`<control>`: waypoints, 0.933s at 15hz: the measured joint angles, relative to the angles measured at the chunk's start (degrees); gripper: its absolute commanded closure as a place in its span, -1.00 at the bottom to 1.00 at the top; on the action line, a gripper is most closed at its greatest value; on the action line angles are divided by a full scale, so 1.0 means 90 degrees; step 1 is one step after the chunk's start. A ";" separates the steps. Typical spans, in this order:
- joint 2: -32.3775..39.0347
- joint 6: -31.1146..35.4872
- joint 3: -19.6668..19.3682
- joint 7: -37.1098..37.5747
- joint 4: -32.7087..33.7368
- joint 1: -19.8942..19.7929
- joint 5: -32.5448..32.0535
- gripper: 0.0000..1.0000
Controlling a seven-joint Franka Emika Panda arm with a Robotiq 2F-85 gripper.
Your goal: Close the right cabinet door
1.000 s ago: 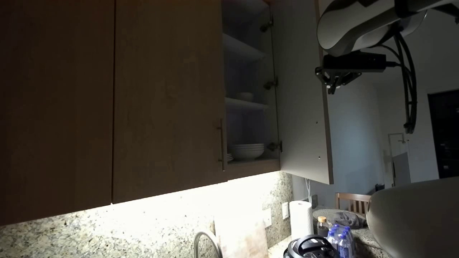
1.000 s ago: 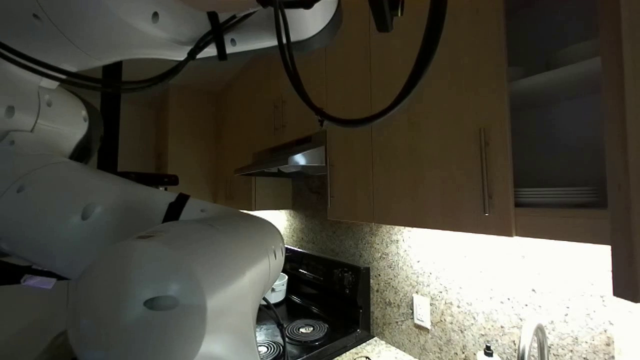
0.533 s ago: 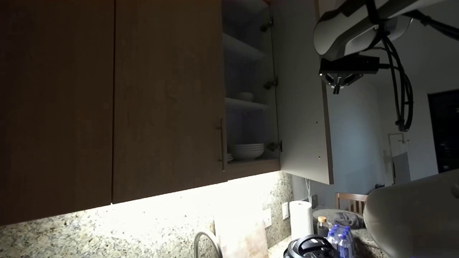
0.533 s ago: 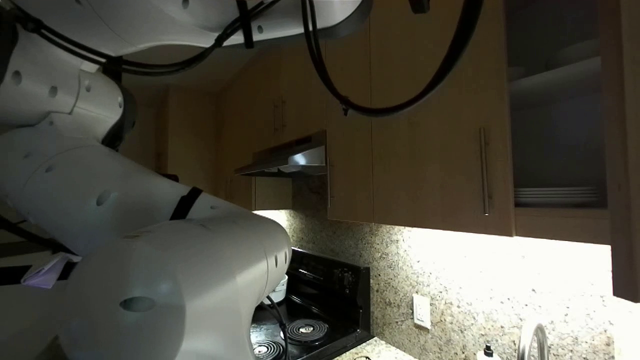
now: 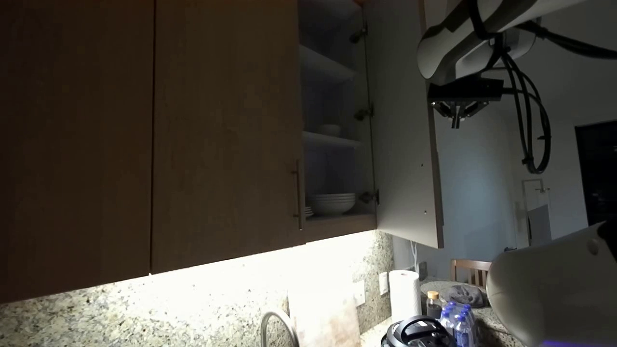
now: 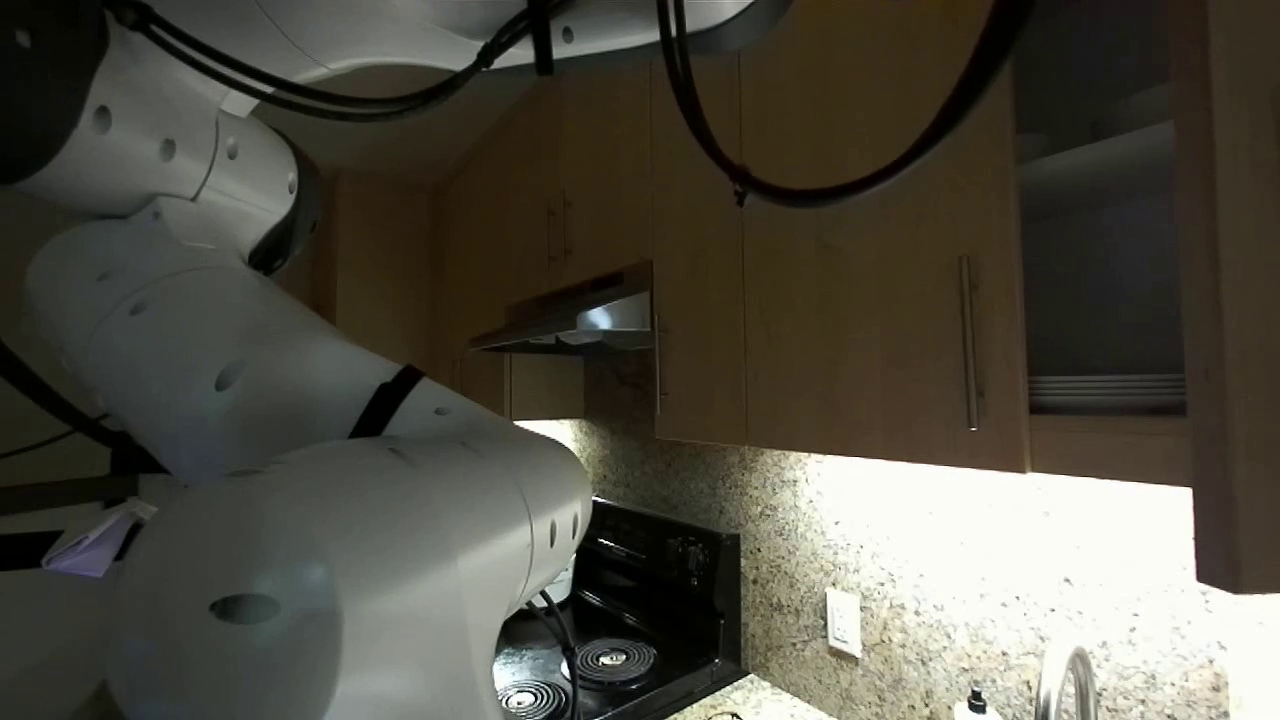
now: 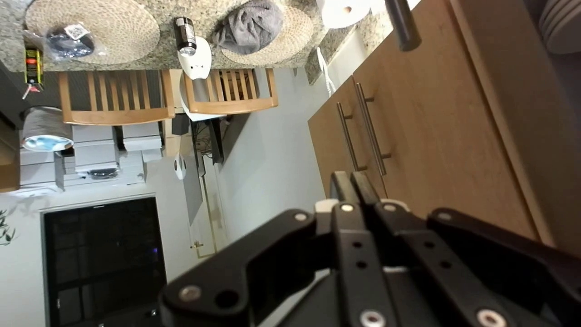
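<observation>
In an exterior view, far left of the jaws, stand two closed doors (image 5: 226, 135) with one bar handle (image 5: 298, 195). Nearer come at least one bowl (image 5: 330, 129) and two stacks of dishes (image 5: 332, 205). Just left of the jaws, the right cabinet door (image 5: 402, 144) stands open; whether they touch it, I cannot tell. The two fingers (image 7: 343, 187) of the jaws are together.

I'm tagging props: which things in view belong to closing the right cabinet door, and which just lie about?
For the job:
tall flat light-brown wooden right cabinet door
black two-fingered gripper

Just lying about:
white paper-towel roll
blue-capped clear plastic bottles
crumpled grey cloth
</observation>
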 measured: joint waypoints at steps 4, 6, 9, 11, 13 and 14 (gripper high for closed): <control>0.0189 0.0000 0.0019 0.0000 0.0134 0.0101 0.0006 0.88; 0.0311 0.0000 0.0003 -0.0018 0.0218 0.0299 0.0036 0.87; 0.0506 -0.0009 -0.0202 -0.0219 0.0309 0.0906 0.0338 0.87; 0.0607 -0.0017 -0.0447 -0.0439 0.0341 0.1408 0.0531 0.88; 0.0673 -0.0036 -0.0710 -0.0605 0.0366 0.1846 0.0629 0.87; 0.0690 -0.0051 -0.0845 -0.0661 0.0376 0.2037 0.0641 0.87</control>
